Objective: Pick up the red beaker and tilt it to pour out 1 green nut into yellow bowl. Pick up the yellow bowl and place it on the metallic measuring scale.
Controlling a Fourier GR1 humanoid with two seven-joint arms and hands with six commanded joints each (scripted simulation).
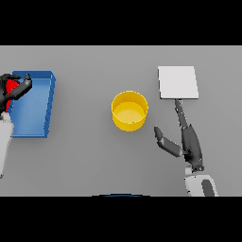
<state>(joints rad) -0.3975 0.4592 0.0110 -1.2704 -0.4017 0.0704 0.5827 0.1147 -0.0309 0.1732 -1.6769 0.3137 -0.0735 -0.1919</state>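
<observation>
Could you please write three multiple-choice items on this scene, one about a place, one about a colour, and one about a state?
1. Where is the yellow bowl?
A. on the scale
B. on the table, between the blue tray and the scale
C. inside the blue tray

2. What colour is the beaker?
A. red
B. green
C. white

3. How is the right hand?
A. curled round the bowl
B. flat on the scale
C. open, holding nothing

Answers:
1 B: the bowl stands on the grey table, apart from both the blue tray and the scale.
2 A: red shows at the left hand.
3 C: its fingers are straight, pointing towards the scale, with the bowl off to its side.
</observation>
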